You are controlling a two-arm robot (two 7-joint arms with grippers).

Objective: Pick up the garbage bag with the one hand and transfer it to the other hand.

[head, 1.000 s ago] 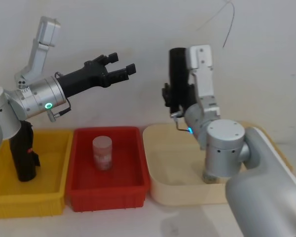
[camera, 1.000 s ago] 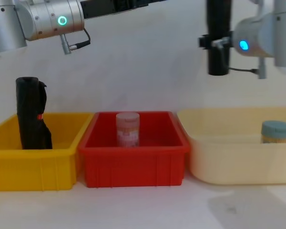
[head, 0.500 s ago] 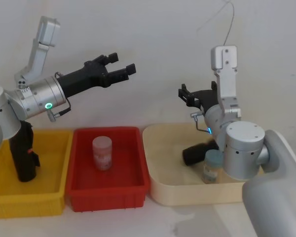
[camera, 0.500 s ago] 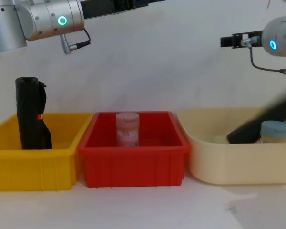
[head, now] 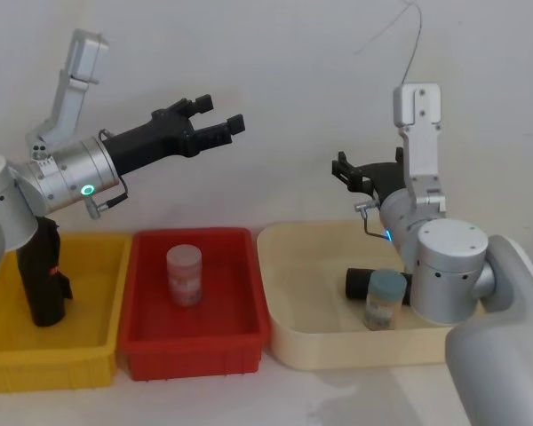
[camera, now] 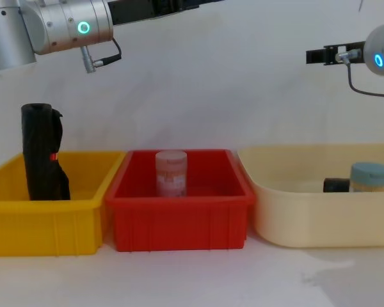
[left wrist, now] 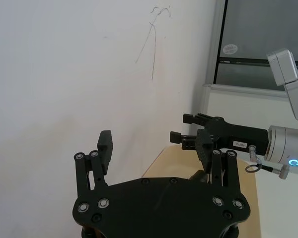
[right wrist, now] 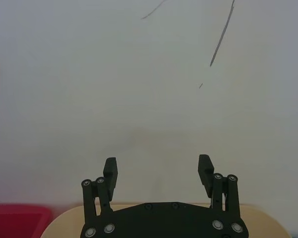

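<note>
Left pincer (left wrist: 155, 144) agape, right pincer (left wrist: 188, 127) beyond

The garbage bag (head: 362, 283), a plain matte black cylindrical roll, is seen lying on its side on the floor of the cream tray (head: 313, 350). It is gripped by nothing, and its middle is hidden behind a blue-lidded jar (head: 385, 300).

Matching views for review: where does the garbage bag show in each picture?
Head view: the garbage bag lies on its side in the cream bin, behind the blue-lidded jar.
Chest view: the garbage bag lies low in the cream bin, behind the jar.
Left wrist view: cannot tell.
Right wrist view: not in it.
Shared landmark: the jar.
</note>
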